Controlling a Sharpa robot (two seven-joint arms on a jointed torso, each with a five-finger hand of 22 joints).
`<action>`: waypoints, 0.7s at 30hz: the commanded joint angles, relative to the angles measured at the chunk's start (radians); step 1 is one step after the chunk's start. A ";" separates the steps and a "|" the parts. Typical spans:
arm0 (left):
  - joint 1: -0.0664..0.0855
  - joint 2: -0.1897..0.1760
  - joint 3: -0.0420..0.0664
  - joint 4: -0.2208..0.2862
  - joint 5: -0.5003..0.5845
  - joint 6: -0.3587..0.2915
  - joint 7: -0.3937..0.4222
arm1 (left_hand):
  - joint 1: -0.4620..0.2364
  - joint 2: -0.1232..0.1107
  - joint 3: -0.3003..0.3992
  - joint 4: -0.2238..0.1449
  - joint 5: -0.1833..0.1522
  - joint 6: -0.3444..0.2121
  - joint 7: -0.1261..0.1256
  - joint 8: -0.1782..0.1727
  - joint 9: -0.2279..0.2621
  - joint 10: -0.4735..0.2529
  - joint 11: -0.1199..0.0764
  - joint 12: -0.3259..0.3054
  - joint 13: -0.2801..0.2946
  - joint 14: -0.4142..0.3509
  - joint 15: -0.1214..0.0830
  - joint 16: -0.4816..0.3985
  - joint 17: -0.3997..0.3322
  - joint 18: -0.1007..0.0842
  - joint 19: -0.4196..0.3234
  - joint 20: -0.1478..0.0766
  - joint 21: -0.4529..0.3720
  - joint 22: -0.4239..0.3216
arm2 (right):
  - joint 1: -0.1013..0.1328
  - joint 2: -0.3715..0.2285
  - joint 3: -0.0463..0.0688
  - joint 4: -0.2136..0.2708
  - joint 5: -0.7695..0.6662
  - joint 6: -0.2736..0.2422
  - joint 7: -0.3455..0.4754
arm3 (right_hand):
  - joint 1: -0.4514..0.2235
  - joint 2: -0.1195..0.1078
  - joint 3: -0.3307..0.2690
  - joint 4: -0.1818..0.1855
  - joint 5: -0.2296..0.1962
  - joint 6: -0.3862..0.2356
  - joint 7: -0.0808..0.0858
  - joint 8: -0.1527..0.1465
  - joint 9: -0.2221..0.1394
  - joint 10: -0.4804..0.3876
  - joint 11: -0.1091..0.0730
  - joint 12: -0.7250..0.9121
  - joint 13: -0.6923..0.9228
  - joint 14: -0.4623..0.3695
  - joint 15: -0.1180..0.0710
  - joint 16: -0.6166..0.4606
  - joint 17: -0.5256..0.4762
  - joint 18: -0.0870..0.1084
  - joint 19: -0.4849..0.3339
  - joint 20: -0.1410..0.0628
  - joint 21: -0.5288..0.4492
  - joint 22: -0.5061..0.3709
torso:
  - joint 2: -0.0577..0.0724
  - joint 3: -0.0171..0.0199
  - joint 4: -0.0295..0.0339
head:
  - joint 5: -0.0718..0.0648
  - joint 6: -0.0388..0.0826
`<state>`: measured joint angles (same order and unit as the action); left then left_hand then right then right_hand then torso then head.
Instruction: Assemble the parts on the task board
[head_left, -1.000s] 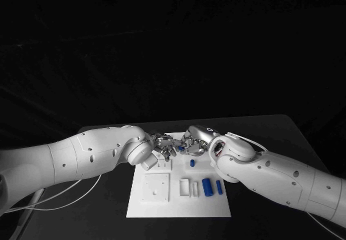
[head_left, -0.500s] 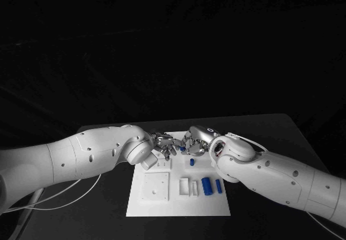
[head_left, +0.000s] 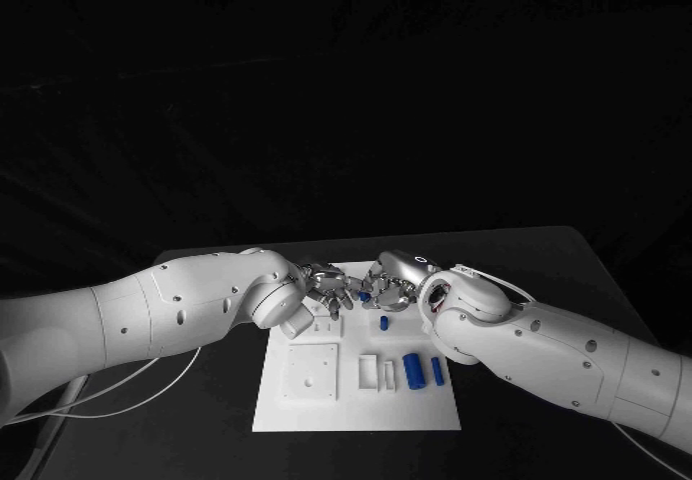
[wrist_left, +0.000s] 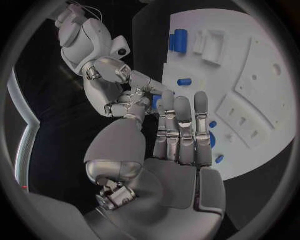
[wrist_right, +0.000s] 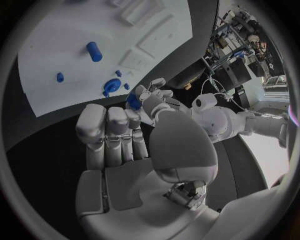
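Left hand (head_left: 326, 291): hovered over the far end of the task board (head_left: 356, 415), fingertips meeting the right hand's on a small blue part (wrist_right: 134, 101).
Right hand (head_left: 391, 283): faced the left hand, pinched the same blue part.
Small blue cylinder (head_left: 385, 324): lay on the board just below the hands.
Larger blue cylinders (head_left: 414, 372): lay side by side nearer the board's right edge, beside white blocks (head_left: 378, 374).

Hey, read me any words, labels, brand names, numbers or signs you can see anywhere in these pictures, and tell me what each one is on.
None: no readable text in any view.
The task board carries only blank recesses and small holes.
The blue parts bear no markings.
The left hand and right hand show no legible brand or number.
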<state>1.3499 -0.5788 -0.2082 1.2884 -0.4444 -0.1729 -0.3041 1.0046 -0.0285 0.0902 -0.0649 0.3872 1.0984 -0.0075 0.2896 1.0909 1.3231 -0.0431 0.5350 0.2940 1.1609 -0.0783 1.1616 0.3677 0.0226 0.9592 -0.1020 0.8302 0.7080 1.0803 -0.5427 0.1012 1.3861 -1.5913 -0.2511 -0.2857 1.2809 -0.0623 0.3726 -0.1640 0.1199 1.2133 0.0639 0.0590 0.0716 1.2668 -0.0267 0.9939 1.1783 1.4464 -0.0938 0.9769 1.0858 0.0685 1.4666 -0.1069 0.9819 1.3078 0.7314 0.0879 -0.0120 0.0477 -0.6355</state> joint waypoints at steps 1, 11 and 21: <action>-0.001 0.002 0.002 0.002 -0.051 0.022 0.018 | 0.011 -0.006 -0.005 0.018 -0.006 -0.008 -0.001 0.006 -0.015 -0.008 0.001 -0.005 -0.002 -0.006 0.002 -0.004 -0.003 -0.013 0.002 0.007 -0.006 0.000 | -0.001 0.001 0.000 0.005 0.016 0.013 0.005 | 0.000 0.009 -0.002 0.001 0.007 0.042 -0.007 0.005 0.002 0.000 -0.006 -0.007 0.001 0.008 0.000 -0.005 0.000 -0.010 0.009 -0.005 -0.004 0.127 | 0.000 0.0003 -0.0004 | 0.001 -0.001; -0.006 0.007 0.002 -0.009 -0.062 0.037 0.016 | 0.021 -0.012 -0.010 0.043 -0.011 -0.014 0.000 0.020 -0.028 -0.010 0.001 -0.003 -0.003 -0.010 0.003 0.003 -0.006 -0.012 0.002 0.008 -0.011 0.006 | -0.002 -0.001 0.000 0.008 0.018 0.012 0.004 | 0.001 0.010 -0.003 0.000 0.008 0.042 -0.007 0.005 0.002 0.000 -0.006 -0.006 0.002 0.009 0.000 -0.004 0.000 -0.010 0.009 -0.005 -0.003 0.127 | 0.000 0.0007 -0.0011 | -0.001 -0.002; -0.009 0.010 0.002 -0.012 -0.057 0.041 0.015 | 0.025 -0.009 -0.008 0.043 -0.011 -0.016 0.000 0.022 -0.030 -0.010 0.001 -0.001 -0.002 -0.010 0.002 0.005 -0.007 -0.012 0.003 0.008 -0.011 0.009 | -0.002 0.001 0.000 0.011 0.018 0.012 0.004 | 0.000 0.011 -0.004 -0.001 0.011 0.042 -0.007 0.005 0.002 0.000 -0.006 -0.007 0.001 0.009 0.000 -0.004 0.000 -0.010 0.010 -0.005 -0.002 0.128 | -0.001 0.0008 0.0005 | -0.003 -0.004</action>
<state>1.3408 -0.5715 -0.2076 1.2758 -0.4963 -0.1500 -0.3016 1.0225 -0.0381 0.0813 -0.0283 0.3803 1.0875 -0.0076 0.3088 1.0622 1.3195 -0.0396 0.5350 0.2929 1.1569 -0.0744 1.1617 0.3619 0.0228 0.9631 -0.0981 0.8223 0.7158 1.0789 -0.5427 0.1011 1.3945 -1.5730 -0.2499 -0.2855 1.2810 -0.0648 0.3723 -0.1643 0.1249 1.2133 0.0639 0.0591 0.0716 1.2669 -0.0266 0.9900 1.1794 1.4464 -0.0938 0.9769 1.0858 0.0685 1.4666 -0.1069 0.9819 1.3076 0.7314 0.0888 -0.0125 0.0453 -0.6389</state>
